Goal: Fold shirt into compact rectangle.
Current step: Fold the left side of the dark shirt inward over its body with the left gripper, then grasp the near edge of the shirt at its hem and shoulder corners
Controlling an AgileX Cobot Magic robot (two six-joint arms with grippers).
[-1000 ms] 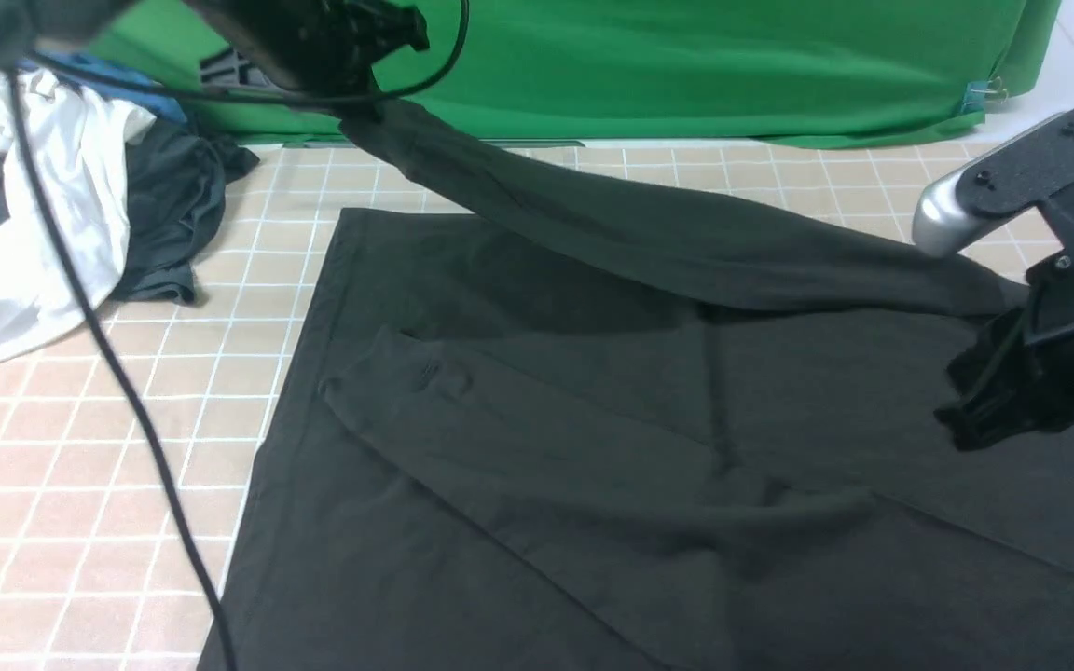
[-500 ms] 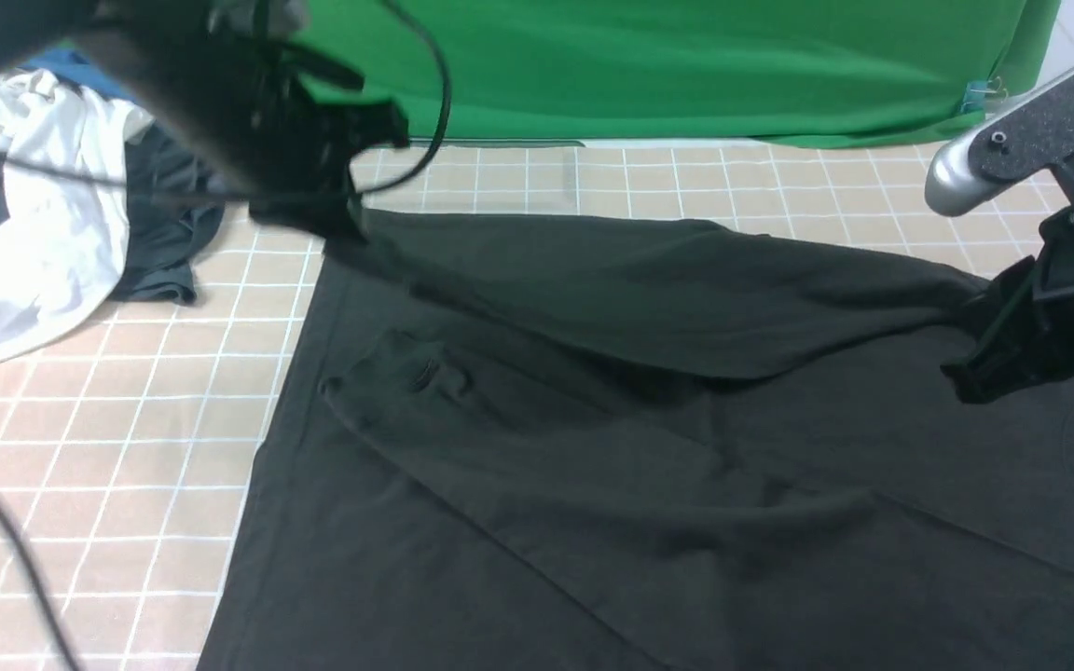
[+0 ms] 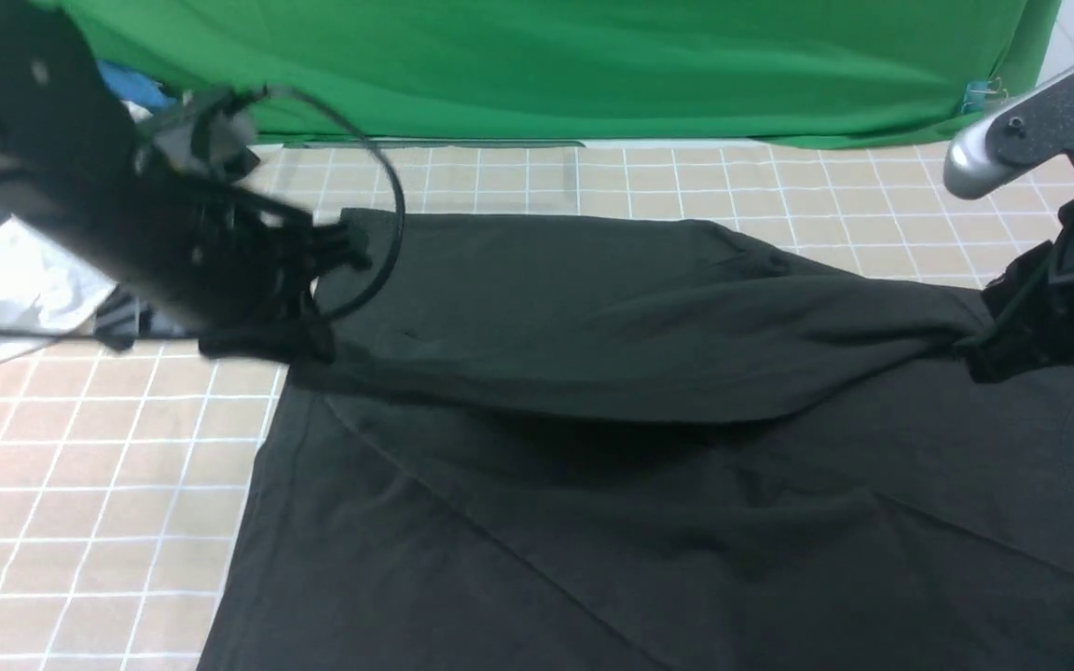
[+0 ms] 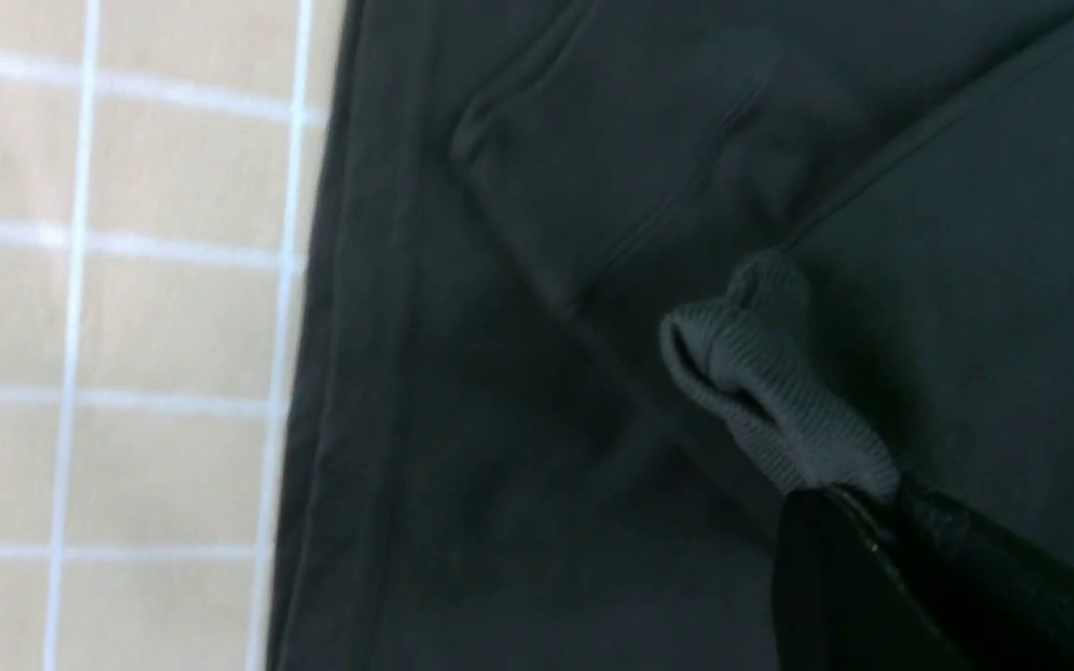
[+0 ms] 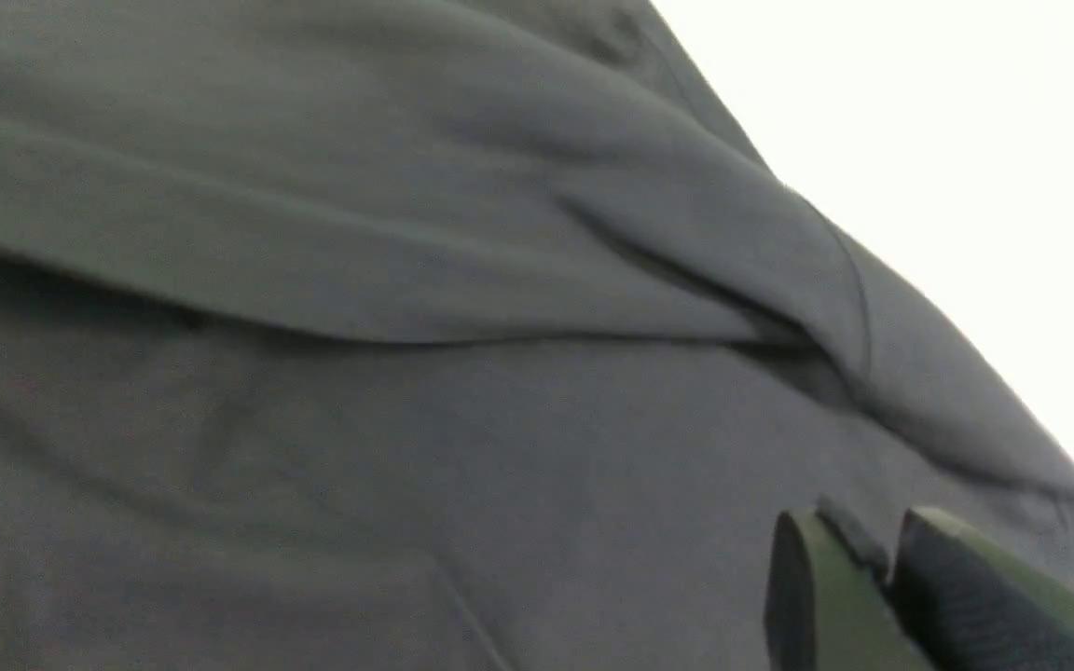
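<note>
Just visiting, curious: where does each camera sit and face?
Front view: between the arms, facing forward over the large black long-sleeved cotton shirt toward a green cloth backdrop; left claw and right claw show.
Left wrist view: on the left arm, looking at the shirt's ribbed cuff pinched in that claw.
Right wrist view: on the right arm, facing shirt folds past its claw tips.
Shared: the shirt.

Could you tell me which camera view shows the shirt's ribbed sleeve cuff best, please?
The left wrist view: the ribbed cuff sits sharp and close, pinched in the left gripper. In the front view, the blurred left arm hides it. The right wrist view shows only smooth shirt fabric, no cuff.
</note>
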